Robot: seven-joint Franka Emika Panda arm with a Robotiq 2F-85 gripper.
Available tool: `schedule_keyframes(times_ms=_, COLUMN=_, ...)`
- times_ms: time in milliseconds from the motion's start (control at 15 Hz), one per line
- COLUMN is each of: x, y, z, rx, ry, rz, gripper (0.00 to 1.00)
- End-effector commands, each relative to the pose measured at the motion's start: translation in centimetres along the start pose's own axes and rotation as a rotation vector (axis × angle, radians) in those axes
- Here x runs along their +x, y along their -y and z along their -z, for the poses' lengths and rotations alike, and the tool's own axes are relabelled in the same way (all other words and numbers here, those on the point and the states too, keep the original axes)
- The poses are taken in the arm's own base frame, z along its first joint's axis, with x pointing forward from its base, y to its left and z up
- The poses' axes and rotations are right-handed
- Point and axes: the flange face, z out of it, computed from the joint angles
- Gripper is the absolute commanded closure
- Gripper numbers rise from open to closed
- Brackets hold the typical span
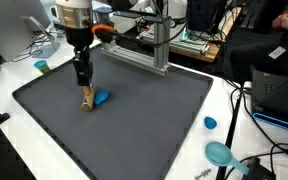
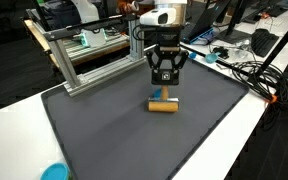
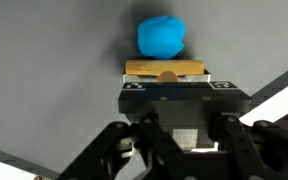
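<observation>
tool (image 2: 164, 88) tight on wooden roller (image 3: 165, 69), blue lump (image 3: 162, 36) apparently alongside

The roller (image 3: 164, 69) is a short cylinder of pale wood in a metal frame with a handle. It lies crosswise in the wrist view, near the middle of the dark mat (image 1: 154, 110), pinched in the closed claw (image 2: 164, 84). The blue piece (image 3: 162, 37) is a bright, rounded lump resting on the mat at the roller's 12 o'clock in the wrist view. It sits just beside the roller; whether they touch is unclear.
</observation>
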Motion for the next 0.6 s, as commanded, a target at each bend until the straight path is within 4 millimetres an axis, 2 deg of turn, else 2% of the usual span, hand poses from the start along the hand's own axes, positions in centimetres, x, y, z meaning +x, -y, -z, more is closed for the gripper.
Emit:
schedule_keyframes(times_ms=0, x=0.2, y=-0.3, z=-0.2, rx=0.037, ry=-0.012, rz=0.005, gripper=0.78)
schedule_keyframes(times_ms=333, x=1.5, y=-0.9, z=2.7, rx=0.124, ry=-0.104, rz=-0.014, gripper=0.78)
schedule_keyframes(times_ms=533, x=2.1, y=-1.8, z=5.1, rx=0.143, ry=-0.148, rz=0.087, gripper=0.78)
